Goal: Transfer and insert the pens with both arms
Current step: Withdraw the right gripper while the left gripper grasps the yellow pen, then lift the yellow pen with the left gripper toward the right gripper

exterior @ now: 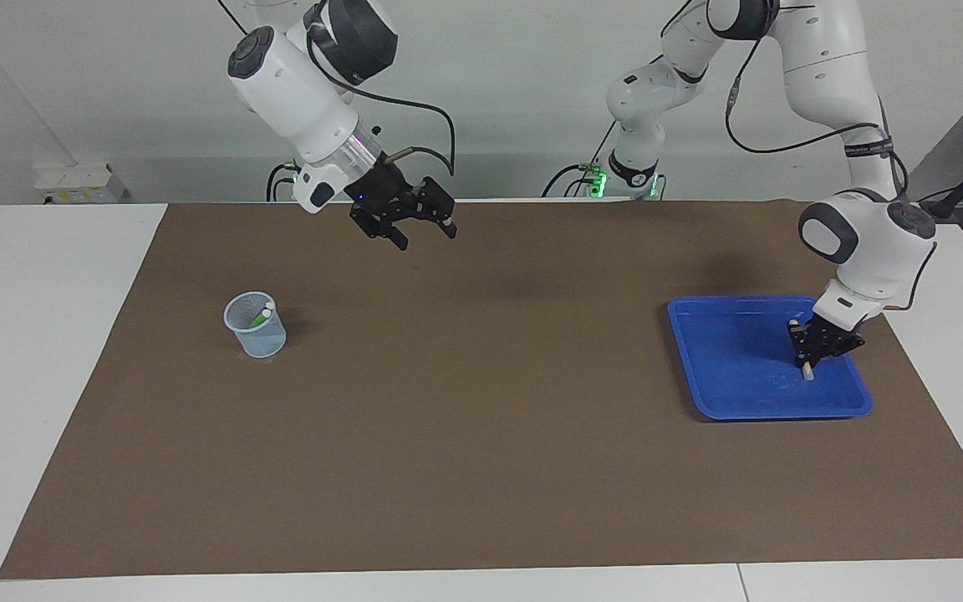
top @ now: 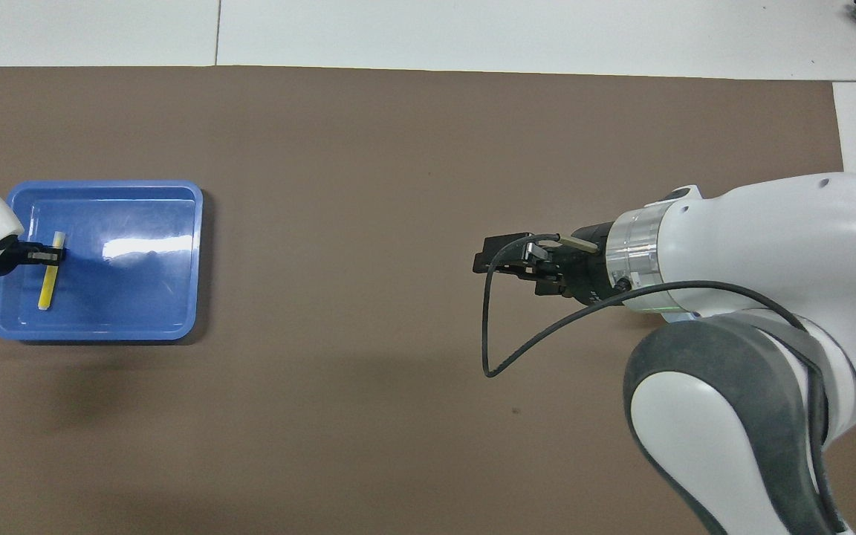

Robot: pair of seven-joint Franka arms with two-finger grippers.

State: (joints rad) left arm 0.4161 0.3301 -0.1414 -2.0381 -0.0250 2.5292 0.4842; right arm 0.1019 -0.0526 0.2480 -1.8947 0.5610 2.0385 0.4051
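The yellow pen (top: 47,286) lies in the blue tray (top: 146,297) at the left arm's end of the table. My left gripper (exterior: 810,358) is down in the tray and shut on the yellow pen (exterior: 807,374), which rests on the tray floor; it also shows in the overhead view (top: 47,255). The green pen (exterior: 262,317) stands in a small translucent cup (exterior: 255,334) at the right arm's end. My right gripper (exterior: 423,234) is open and empty, raised over the mat; it also shows in the overhead view (top: 489,261). The purple pen is out of view.
A brown mat (exterior: 481,435) covers the table between the cup and the blue tray (exterior: 724,393). In the overhead view my right arm hides the cup. White table surface borders the mat on three sides.
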